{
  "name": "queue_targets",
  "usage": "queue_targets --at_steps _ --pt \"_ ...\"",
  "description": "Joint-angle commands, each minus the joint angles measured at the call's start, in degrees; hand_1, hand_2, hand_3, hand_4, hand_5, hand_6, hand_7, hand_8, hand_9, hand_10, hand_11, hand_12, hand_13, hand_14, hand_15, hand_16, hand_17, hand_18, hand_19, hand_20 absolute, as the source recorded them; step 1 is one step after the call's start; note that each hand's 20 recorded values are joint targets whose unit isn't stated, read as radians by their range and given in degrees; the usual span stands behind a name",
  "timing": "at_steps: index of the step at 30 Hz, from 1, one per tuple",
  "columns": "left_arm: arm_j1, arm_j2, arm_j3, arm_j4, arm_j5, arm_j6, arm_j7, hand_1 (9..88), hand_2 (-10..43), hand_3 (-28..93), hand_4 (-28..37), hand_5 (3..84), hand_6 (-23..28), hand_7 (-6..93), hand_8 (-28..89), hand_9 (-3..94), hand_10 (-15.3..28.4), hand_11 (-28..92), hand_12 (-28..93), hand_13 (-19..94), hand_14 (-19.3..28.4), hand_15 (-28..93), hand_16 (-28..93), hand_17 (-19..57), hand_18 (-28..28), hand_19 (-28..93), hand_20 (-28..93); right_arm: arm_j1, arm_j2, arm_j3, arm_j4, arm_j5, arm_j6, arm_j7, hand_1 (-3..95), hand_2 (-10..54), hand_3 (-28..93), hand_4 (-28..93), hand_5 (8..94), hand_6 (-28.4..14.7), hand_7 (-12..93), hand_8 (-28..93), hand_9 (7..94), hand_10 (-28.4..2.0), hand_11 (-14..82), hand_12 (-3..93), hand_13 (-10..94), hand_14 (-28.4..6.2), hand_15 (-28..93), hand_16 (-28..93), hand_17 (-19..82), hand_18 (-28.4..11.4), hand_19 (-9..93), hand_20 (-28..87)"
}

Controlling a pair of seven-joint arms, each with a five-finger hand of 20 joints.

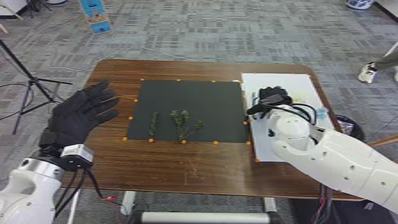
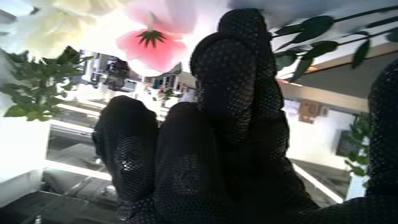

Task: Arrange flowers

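Observation:
Over the white board (image 1: 277, 79) on the table's right side is my right hand (image 1: 274, 95), with its fingers relaxed. In the right wrist view the same hand (image 2: 191, 150) has its fingers curled, the thumb apart from them. Close to the fingertips are a pink flower (image 2: 151, 47), a white flower (image 2: 44, 30) and dark-leaved stems (image 2: 315, 35). Whether any is touched I cannot tell. Green sprigs (image 1: 181, 120) and a thin stem (image 1: 153, 124) lie on the dark mat (image 1: 191, 95). My left hand (image 1: 75, 115) is open over the table's left edge.
Small orange markers (image 1: 216, 143) run around the mat on the brown table (image 1: 178, 172). A pale bluish item (image 1: 322, 114) lies at the board's right edge, beside the right forearm. A black tripod (image 1: 31, 77) stands on the floor left of the table.

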Motion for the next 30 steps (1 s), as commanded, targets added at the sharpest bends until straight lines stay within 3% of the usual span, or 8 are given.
queue_targets --at_steps 1,6,9,11,14,26,30 --pt "0.76 -0.91 -0.15 -0.62 -0.07 0.56 -0.48 23.5 -3.6 71 -28.3 30.6 2.7 20.4 -10 29.2 12.8 25 18 24 14.8 29 1 -9.3 22.6 45 9 1.65 -4.15 -3.06 3.98 0.7 -3.73 -1.65 20.3 -9.5 65 -28 75.2 -1.0 31 -11 85.4 -9.5 46.7 31.6 84 -4.0 86 41 58 -20.2 93 72" --pt "0.32 -1.01 0.31 -0.45 -0.05 0.58 -0.51 23.4 -3.6 71 -28.3 30.5 2.7 20.5 -10 29.2 12.9 25 18 24 14.8 29 1 -9.3 22.6 45 9 1.59 -6.31 -4.15 4.61 0.17 -6.51 -2.52 23.4 -9.5 72 -28 75.2 -0.6 33 -11 85.4 -9.3 47.0 31.5 84 -3.9 85 41 58 -20.2 93 72" --pt "0.45 -1.03 0.23 -0.46 -0.07 0.69 -0.52 23.4 -3.6 71 -28.3 30.6 2.8 20.3 -10 29.2 12.9 25 18 24 14.8 29 1 -9.4 22.6 45 9 1.25 -6.36 -5.05 4.48 0.61 -3.93 -4.93 28.6 -9.5 76 -28 75.4 0.3 41 -11 85.4 -9.1 50.8 32.7 84 -3.4 85 40 58 -20.2 93 72" --pt "0.53 -1.18 0.14 -0.53 -0.04 0.57 -0.5 23.4 -3.6 71 -28.3 30.6 2.8 20.4 -10 29.2 12.8 25 18 24 14.8 29 1 -9.4 22.7 45 9 0.3 -6.23 -4.73 3.83 0.07 -2.56 -6.08 33.7 -9.5 76 -28 77.0 1.2 44 6 86.6 -9.5 55.2 34.4 85 -2.9 86 39 58 -20.2 93 72" --pt "0.66 -1.35 -0.05 -0.54 -0.09 0.69 -0.62 23.5 -3.5 71 -28.3 30.6 2.8 20.2 -10 29.2 12.8 25 18 24 14.8 29 1 -9.4 22.6 45 9 -1.02 -6.25 -3.45 2.26 2.0 -1.61 -7.23 41.5 -9.5 76 -26 79.5 2.3 48 14 88.6 -8.7 59.2 36.1 87 -2.6 87 39 59 -20.5 93 73" --pt "0.06 -1.08 0.53 -0.14 -0.2 0.32 -0.78 23.6 -3.4 71 -28.3 30.6 2.7 20.4 -10 29.2 12.8 25 18 24 14.9 29 1 -9.3 22.6 45 9 -5.34 -7.88 0.42 -3.07 6.19 0.04 -8.79 40.9 -9.5 80 -19 81.7 3.0 50 20 91.6 -8.0 61.3 36.0 90 -2.5 88 40 63 -20.7 93 75" --pt "-0.21 -0.77 0.57 -0.06 -0.17 0.34 -0.84 23.6 -3.5 71 -28.3 30.6 2.8 20.4 -10 29.1 12.8 25 18 24 14.8 29 1 -9.3 22.6 45 9 -3.96 -8.14 -1.94 -1.28 2.59 0.98 -7.82 40.9 -9.5 80 -19 81.4 2.7 50 20 91.3 -7.9 61.5 36.4 90 -2.4 88 40 63 -20.7 93 75"
